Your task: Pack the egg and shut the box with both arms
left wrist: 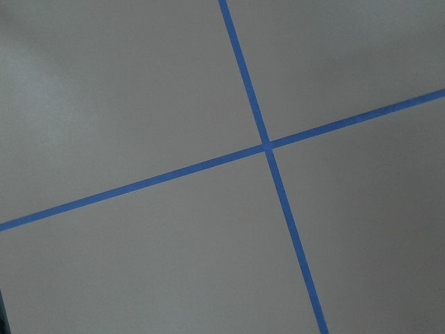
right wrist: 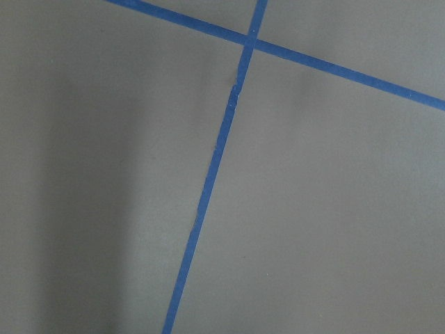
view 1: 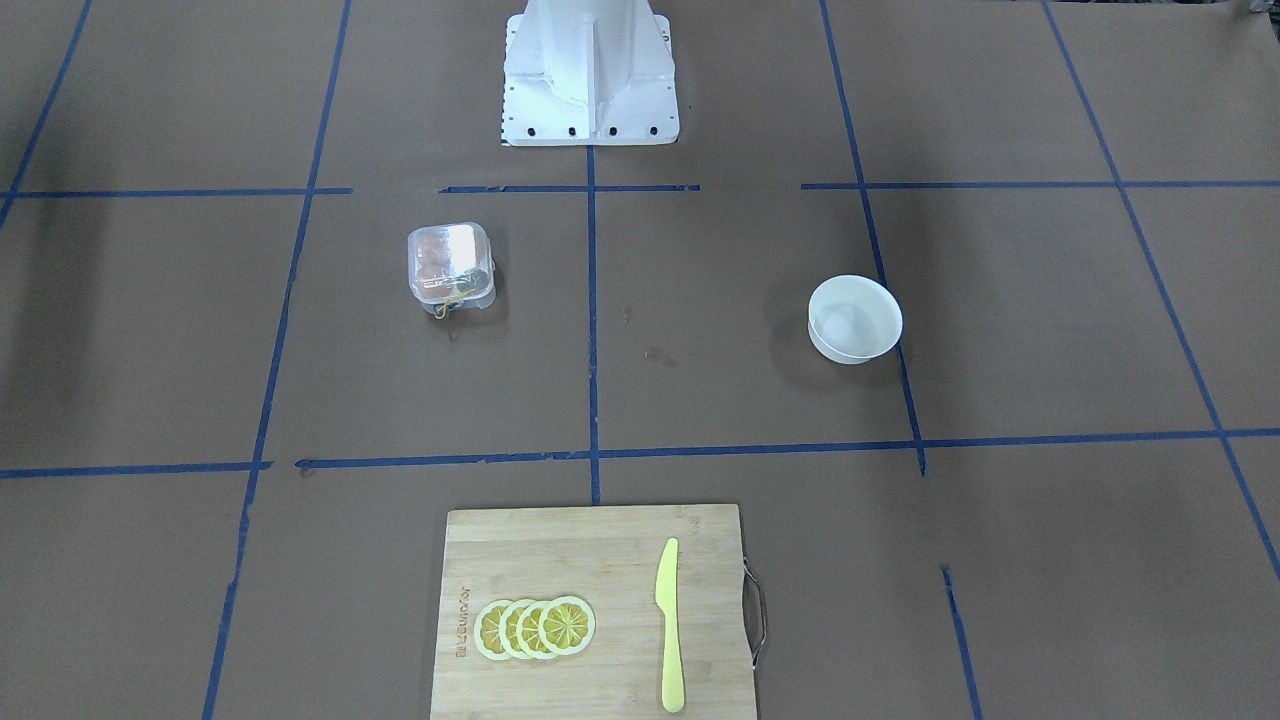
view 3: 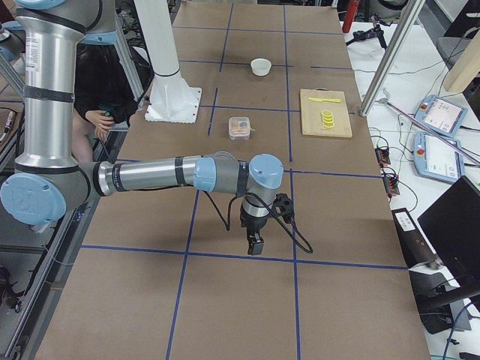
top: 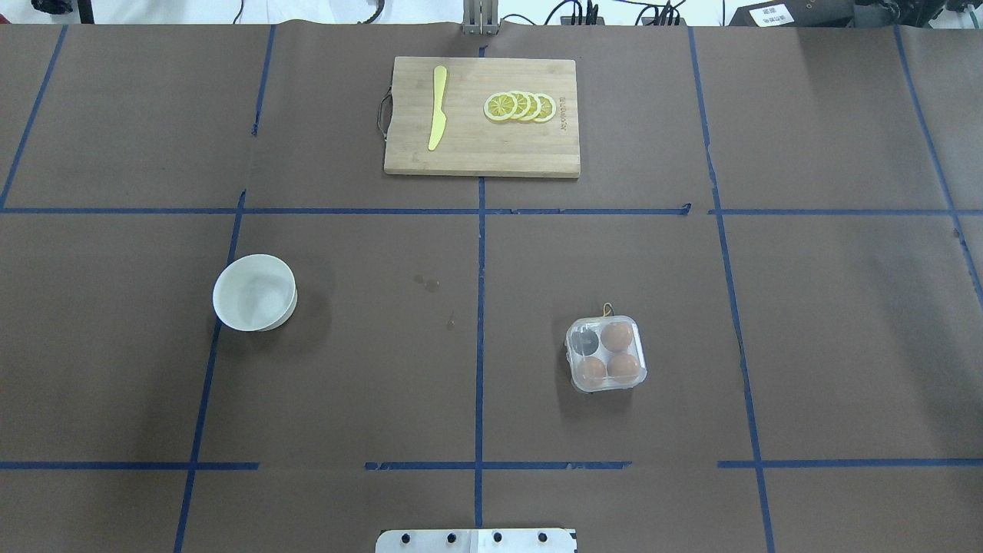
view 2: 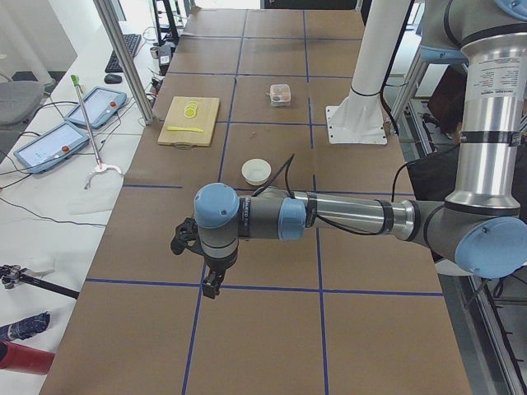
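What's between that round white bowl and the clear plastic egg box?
No objects. The overhead view shows only brown paper, one blue tape line and faint stains between the round white bowl and the clear plastic egg box.

Table point(top: 845, 346): seemingly shut box point(top: 606, 354), bowl point(top: 253, 296), board point(top: 491, 150)

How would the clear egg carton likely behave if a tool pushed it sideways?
The clear egg carton looks thin-walled, so it is probably light and may flex when squeezed. Low and flat-based on the brown table, it would likely slide rather than tip. Its three brown eggs sit in cells, so they probably won't roll.
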Robot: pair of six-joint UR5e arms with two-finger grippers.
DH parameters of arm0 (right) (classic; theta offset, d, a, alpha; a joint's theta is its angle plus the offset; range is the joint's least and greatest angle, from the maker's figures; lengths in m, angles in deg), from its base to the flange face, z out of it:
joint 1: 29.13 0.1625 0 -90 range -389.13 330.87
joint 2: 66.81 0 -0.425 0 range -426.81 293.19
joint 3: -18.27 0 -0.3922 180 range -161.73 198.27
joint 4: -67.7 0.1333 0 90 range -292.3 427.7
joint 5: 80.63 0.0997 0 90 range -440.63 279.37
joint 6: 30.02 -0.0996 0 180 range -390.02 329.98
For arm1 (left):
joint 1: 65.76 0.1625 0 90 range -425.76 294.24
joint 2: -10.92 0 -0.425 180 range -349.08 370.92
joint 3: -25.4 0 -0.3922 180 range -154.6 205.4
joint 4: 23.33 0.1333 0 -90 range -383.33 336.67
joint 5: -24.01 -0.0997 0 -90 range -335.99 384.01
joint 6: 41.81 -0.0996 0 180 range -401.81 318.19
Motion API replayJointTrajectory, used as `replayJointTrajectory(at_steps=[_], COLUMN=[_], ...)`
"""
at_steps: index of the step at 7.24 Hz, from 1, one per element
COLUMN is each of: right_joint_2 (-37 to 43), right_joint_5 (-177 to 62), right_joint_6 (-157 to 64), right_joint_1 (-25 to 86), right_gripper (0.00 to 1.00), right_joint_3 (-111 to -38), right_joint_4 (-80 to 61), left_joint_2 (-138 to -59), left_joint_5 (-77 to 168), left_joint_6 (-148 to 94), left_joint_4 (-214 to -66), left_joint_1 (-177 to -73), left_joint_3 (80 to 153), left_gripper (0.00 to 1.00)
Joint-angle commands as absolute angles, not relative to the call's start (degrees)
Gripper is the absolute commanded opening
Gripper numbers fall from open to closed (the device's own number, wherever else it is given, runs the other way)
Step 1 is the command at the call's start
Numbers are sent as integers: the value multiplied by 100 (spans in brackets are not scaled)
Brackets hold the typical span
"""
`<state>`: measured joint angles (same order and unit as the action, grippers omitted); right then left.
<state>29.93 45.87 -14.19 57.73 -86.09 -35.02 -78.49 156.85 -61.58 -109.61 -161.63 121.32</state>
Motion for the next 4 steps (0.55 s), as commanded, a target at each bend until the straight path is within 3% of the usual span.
replayJointTrajectory(at_steps=[1, 4], right_joint_2=[3013, 2995], right_joint_5=[4541, 4567], right_joint_6=[-1429, -1438], right_joint_1=[5771, 5771], right_gripper=[100, 100], right_joint_3=[-8579, -8544], right_joint_4=[-3486, -3487], left_joint_2=[-7802, -7802], left_joint_5=[15637, 15628], left_joint_6=[-6141, -6132], left_joint_4=[-10999, -10991], left_joint_1=[-16164, -16164], left_joint_3=[12094, 12138], left_gripper=[100, 100])
